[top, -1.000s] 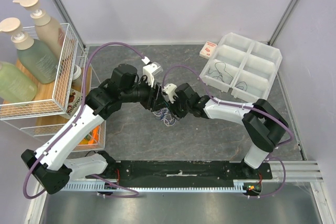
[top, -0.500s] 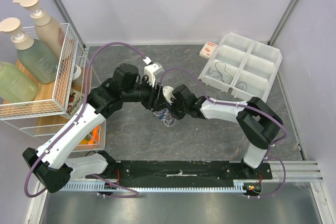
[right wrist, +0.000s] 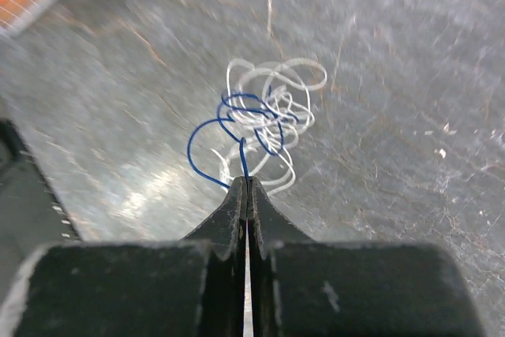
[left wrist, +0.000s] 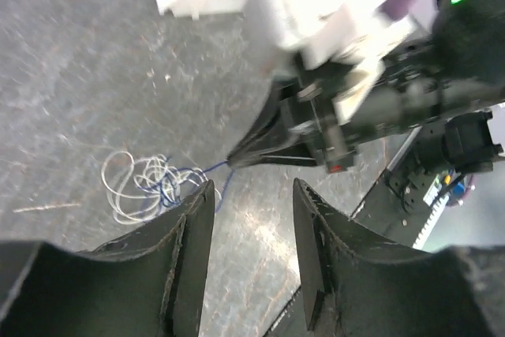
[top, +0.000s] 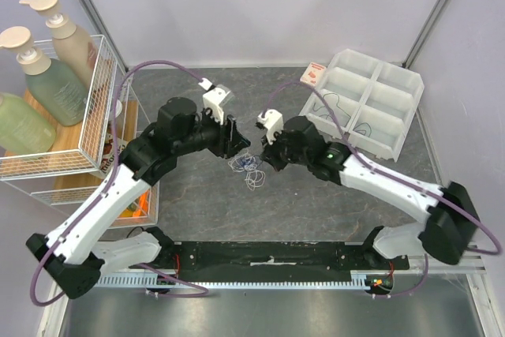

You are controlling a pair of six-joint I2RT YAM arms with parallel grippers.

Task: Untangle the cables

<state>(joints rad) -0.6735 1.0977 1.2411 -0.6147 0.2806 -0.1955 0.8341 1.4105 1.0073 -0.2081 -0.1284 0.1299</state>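
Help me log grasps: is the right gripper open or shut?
Shut on the blue cable: fingers of the right gripper press together, the strand pinched at their tips.

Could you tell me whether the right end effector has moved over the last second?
Yes: the right end effector, shut on the blue cable, has moved upward, away from the tabletop.

This is a robotics lab test cell, not a home. Pale panel walls point(top: 276, 5) in metal framing struts point(top: 88, 7) box in a grey tabletop point(top: 197, 195). Two robot arms point(top: 102, 203) are bolted to a black mounting rail point(top: 268, 256). The pump bottles point(top: 35, 69), wire basket point(top: 99, 108) and white compartment tray point(top: 364, 94) look like staged props.
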